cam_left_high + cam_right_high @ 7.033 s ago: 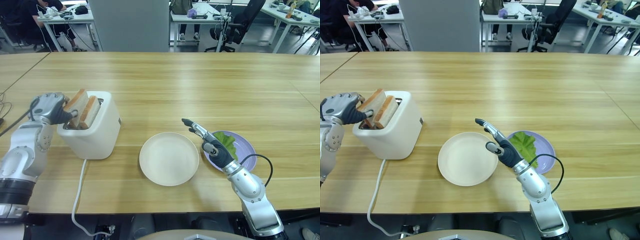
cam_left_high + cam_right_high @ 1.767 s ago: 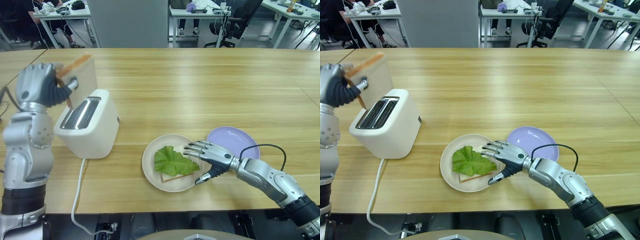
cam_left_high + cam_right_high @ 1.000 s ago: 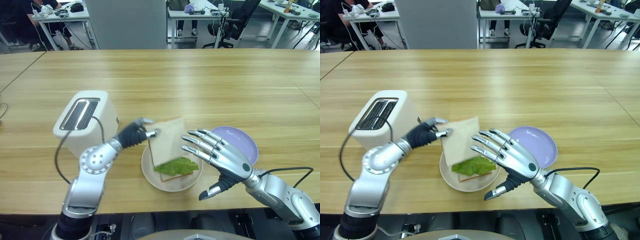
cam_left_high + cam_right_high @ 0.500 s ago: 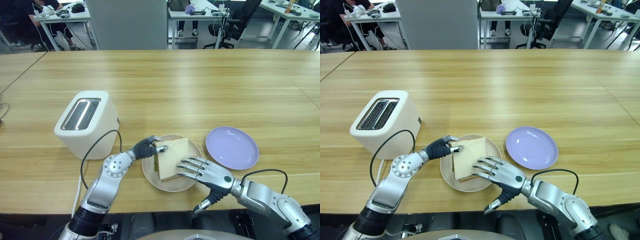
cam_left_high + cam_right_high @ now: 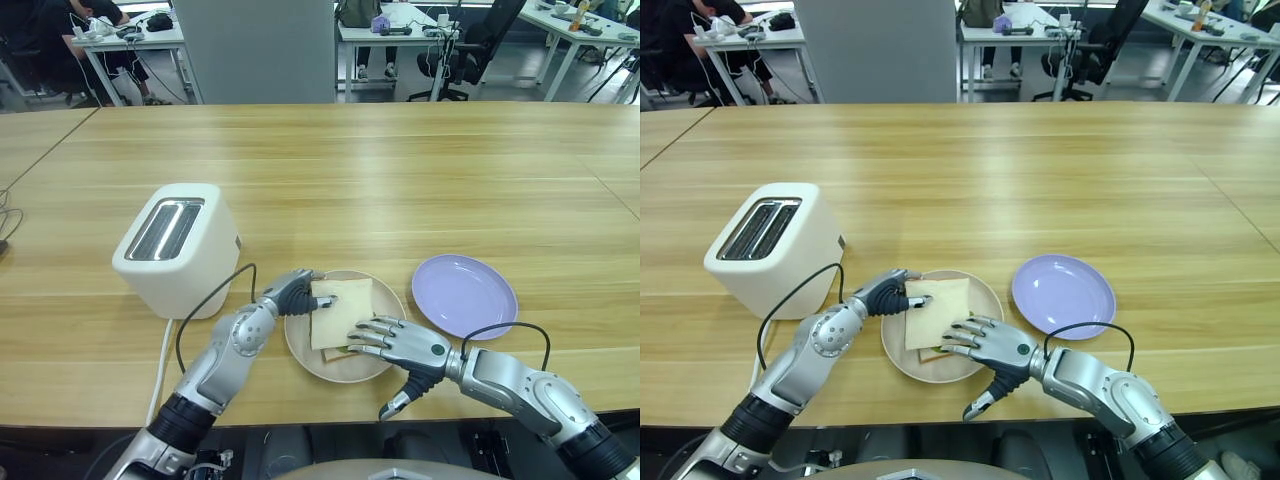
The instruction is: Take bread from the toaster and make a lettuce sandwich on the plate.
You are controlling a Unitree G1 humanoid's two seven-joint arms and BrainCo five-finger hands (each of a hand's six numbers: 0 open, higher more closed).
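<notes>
A sandwich sits on the cream plate (image 5: 297, 345) near the table's front edge. Its top bread slice (image 5: 342, 310) lies flat, with a sliver of green lettuce (image 5: 343, 351) peeking out at its front. My left hand (image 5: 291, 295) is at the slice's left edge, fingers pinched on it. My right hand (image 5: 402, 345) lies open at the plate's front right, its spread fingertips (image 5: 952, 343) touching the sandwich's near edge. The white toaster (image 5: 178, 248) stands to the left, both slots empty.
An empty purple plate (image 5: 465, 295) lies just right of the cream plate. The toaster's white cord (image 5: 158, 370) runs off the front edge. Wide bare wooden tabletop (image 5: 400, 170) stretches behind. Desks and chairs stand in the room beyond.
The top slice has settled flatter onto the lettuce, with my left hand still on its edge. My right hand's fingers have moved in slightly onto the sandwich's front edge.
</notes>
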